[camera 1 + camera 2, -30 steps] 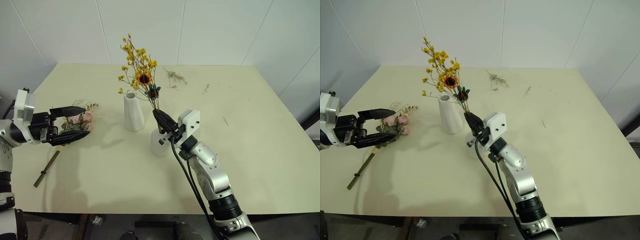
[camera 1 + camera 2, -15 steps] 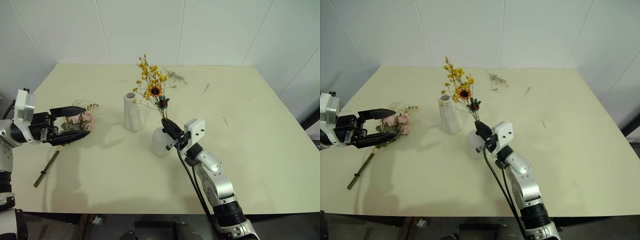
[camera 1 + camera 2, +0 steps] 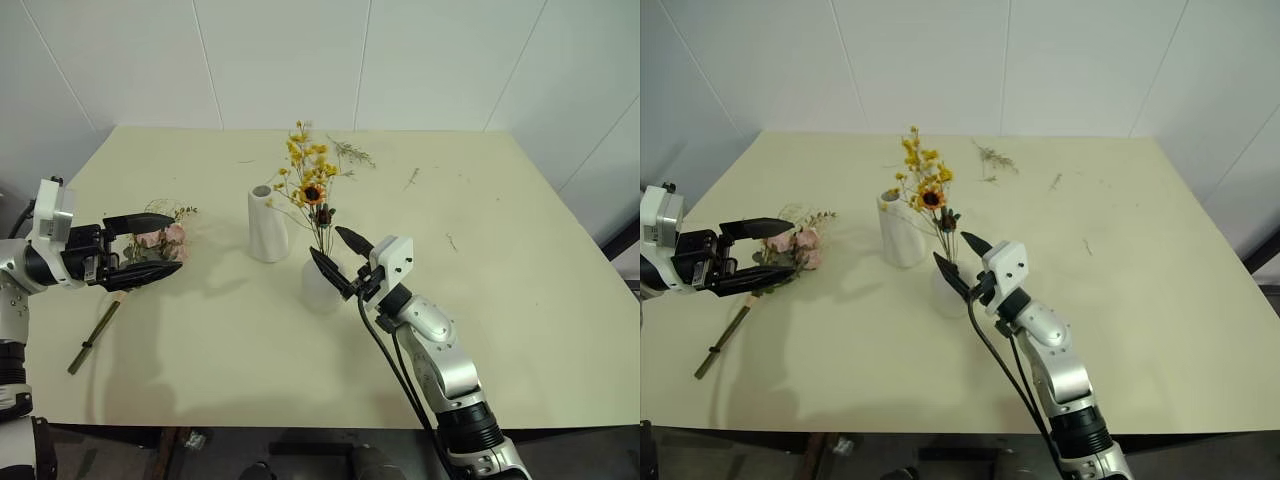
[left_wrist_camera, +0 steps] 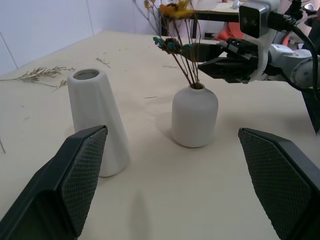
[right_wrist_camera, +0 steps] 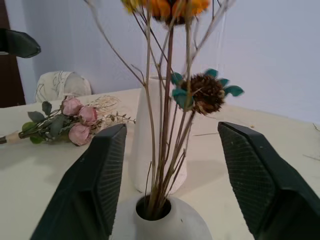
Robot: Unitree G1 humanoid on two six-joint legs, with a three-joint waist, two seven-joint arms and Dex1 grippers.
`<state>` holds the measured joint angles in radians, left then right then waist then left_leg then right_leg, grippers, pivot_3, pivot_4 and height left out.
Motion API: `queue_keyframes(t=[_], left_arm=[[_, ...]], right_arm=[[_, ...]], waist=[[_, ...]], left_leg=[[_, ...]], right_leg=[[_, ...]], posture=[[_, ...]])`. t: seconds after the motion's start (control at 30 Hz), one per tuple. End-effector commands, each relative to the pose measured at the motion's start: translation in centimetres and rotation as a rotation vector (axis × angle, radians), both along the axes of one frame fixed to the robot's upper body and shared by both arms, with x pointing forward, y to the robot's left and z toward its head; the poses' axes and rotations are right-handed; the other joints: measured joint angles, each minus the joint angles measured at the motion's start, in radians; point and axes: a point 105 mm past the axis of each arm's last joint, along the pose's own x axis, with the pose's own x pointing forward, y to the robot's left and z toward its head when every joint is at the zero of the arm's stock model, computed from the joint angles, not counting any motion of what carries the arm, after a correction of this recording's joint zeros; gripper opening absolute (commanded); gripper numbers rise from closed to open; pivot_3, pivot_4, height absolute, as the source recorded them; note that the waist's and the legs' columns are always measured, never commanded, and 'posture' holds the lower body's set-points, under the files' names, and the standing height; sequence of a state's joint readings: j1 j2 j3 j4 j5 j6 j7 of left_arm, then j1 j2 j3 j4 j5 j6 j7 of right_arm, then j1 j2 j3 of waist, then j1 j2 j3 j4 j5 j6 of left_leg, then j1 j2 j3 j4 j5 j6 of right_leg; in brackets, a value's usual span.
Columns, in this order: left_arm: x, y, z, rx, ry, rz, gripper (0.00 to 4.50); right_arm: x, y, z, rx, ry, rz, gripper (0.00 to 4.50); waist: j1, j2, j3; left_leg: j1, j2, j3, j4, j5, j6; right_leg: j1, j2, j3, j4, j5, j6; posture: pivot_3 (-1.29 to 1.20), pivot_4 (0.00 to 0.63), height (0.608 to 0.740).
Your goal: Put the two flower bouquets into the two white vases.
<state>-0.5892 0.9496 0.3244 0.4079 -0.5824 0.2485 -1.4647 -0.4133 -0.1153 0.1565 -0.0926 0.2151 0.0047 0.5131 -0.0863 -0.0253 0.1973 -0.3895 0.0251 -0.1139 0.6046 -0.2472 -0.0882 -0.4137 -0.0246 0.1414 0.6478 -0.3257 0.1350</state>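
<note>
Above the short round white ceramic vase [image 3: 320, 283], the right gripper [image 3: 337, 255], jaws parted, should retreat straight, sparing the yellow sunflower bouquet [image 3: 311, 190].

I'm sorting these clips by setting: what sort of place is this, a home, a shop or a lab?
Most likely a lab or test room, not a home or shop: one bare pale table against plain white panelled walls, set only with props: two white vases, a yellow bouquet and a pink rose bouquet.
</note>
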Motion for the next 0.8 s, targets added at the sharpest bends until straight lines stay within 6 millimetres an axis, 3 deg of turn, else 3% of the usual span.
queue_keyframes(t=[0.03,0.27,0.43,0.6,0.8], left_arm=[[0.1,0.1,0.8,0.001,-0.041,0.010,4.50],[0.3,0.4,0.8,-0.011,-0.065,0.063,4.50],[0.1,-0.1,0.3,-0.024,-0.068,0.110,4.50],[-0.6,-0.2,0.1,-0.038,-0.083,0.177,4.50],[-1.4,0.1,-0.3,-0.047,-0.084,0.244,4.50]], right_arm=[[-1.2,-0.1,1.8,-0.008,-0.063,0.050,3.08],[-2.4,-2.4,1.7,-0.128,-0.007,0.090,3.08],[-4.3,-4.4,0.8,-0.320,0.104,0.188,3.08],[-5.9,-5.0,2.1,-0.394,0.159,0.307,4.48],[-6.1,-4.6,3.4,-0.422,0.135,0.350,4.48]], waist=[[0.000,0.000,0.000],[0.004,0.000,0.000],[0.004,0.000,0.000],[0.002,-0.001,0.000],[0.006,-0.001,0.001]], left_leg=[[0.000,0.000,0.000,0.000,0.000,0.000],[0.000,0.000,0.000,0.000,0.000,0.000],[0.000,0.000,0.000,0.000,0.000,0.000],[0.000,0.001,0.000,0.001,0.000,0.000],[0.000,0.001,0.001,0.002,0.000,0.000]], right_leg=[[0.000,0.000,0.000,0.000,0.000,0.000],[0.000,0.000,0.000,0.000,0.000,0.000],[0.000,-0.001,0.000,-0.001,0.000,0.000],[0.001,0.000,0.000,-0.001,0.000,0.000],[0.001,0.000,0.000,-0.002,0.000,0.000]], posture=[[0.00,0.150,0.740],[0.00,0.150,0.740],[0.00,0.150,0.740],[0.00,0.150,0.740],[0.00,0.150,0.740]])
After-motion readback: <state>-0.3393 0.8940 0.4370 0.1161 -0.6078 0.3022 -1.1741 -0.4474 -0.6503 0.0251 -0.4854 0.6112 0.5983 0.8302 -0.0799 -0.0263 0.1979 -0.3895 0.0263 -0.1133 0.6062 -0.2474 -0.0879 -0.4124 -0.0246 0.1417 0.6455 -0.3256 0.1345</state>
